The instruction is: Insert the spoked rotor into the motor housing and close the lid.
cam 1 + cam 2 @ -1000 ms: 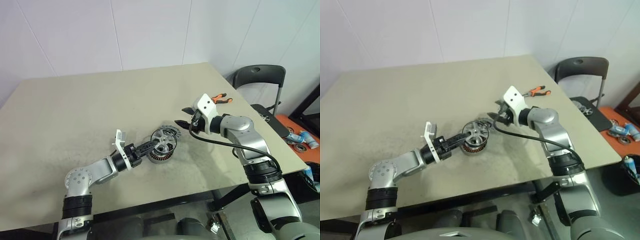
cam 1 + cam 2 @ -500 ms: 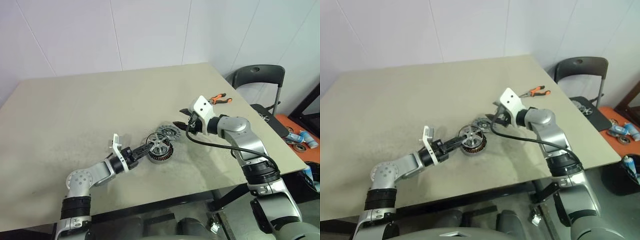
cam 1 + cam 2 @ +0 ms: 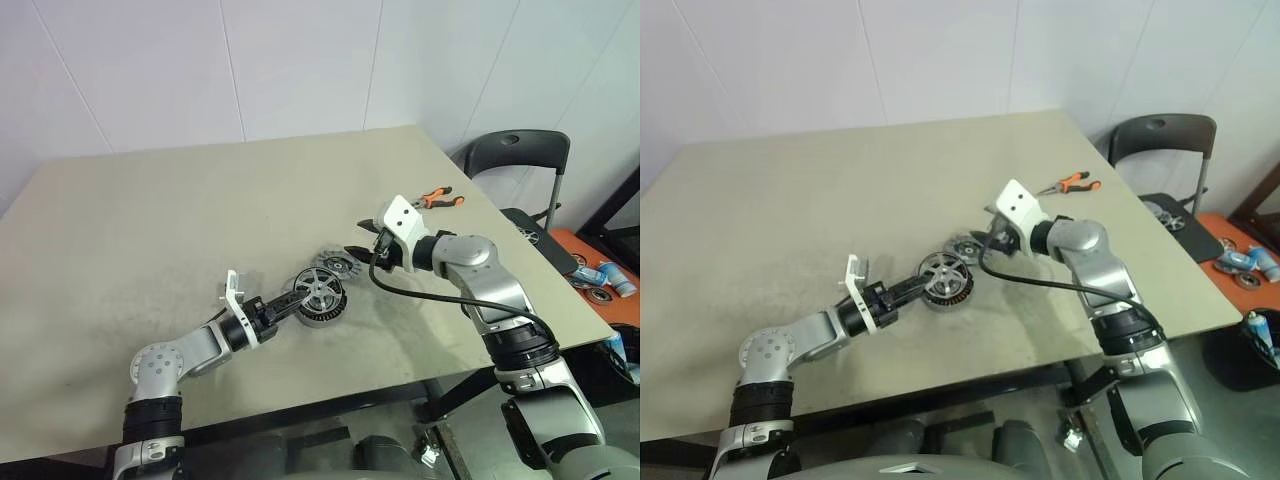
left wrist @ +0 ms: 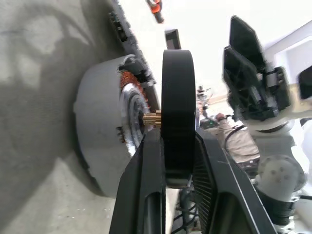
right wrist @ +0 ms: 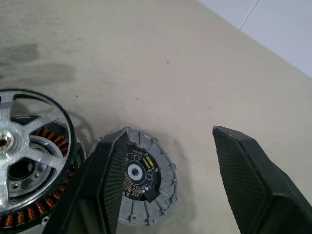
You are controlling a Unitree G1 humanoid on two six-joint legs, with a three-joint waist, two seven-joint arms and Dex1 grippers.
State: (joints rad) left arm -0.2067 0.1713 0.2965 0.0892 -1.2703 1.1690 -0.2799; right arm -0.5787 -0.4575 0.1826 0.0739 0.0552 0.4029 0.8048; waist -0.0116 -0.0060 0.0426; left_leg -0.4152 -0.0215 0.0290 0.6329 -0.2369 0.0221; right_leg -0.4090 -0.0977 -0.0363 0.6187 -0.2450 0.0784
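My left gripper (image 3: 303, 295) is shut on the rim of the spoked rotor (image 3: 320, 284), a silver wheel. It holds the rotor tilted just above the open top of the motor housing (image 3: 322, 314). The dark round housing (image 4: 97, 141) shows copper windings, with a narrow gap between it and the rotor (image 4: 178, 122). The lid (image 3: 336, 265), a grey ribbed cap with a dark centre, lies flat on the table right behind the housing. My right gripper (image 3: 364, 250) hovers open just over the lid's right side, and the lid (image 5: 141, 183) shows between its fingers (image 5: 105, 187).
Orange-handled pliers (image 3: 437, 197) lie near the table's right edge (image 3: 520, 240). A dark chair (image 3: 515, 160) stands beyond that edge. Bare tabletop (image 3: 150, 220) stretches to the left and far side.
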